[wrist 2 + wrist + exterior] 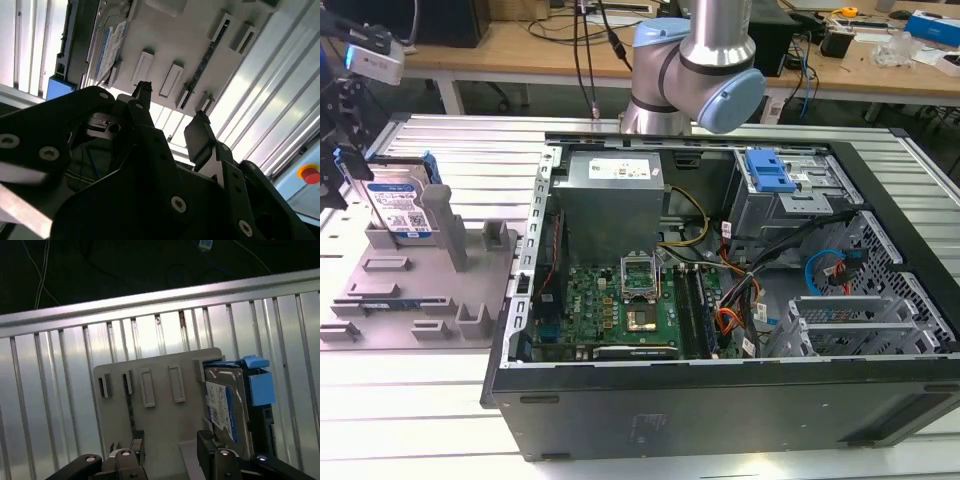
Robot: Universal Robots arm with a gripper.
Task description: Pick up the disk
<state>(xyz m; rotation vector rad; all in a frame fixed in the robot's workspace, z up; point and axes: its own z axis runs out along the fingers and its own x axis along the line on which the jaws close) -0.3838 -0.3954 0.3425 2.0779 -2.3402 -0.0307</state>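
Note:
The disk (398, 205) is a silver hard drive with a blue-and-white label and blue side rails. It stands on edge in the grey fixture (420, 290) at the exterior view's left. My gripper (345, 165) hangs just above and beside the disk's top edge there. In both wrist views the black fingers stand apart with nothing between them: gripper (172, 112), gripper (171, 447). The disk (225, 400) sits at one end of the fixture (160, 420), off to the side of the gap between the fingers. In the second wrist view the disk (107, 45) and the fixture (165, 30) lie beyond the fingertips.
An open computer case (910, 230) takes up the middle and the exterior view's right, with a blue drive caddy (769, 170) inside. The arm's base (695, 60) rises behind it. The ribbed metal table (470, 150) carries everything. A red button (310, 174) sits at the table's side.

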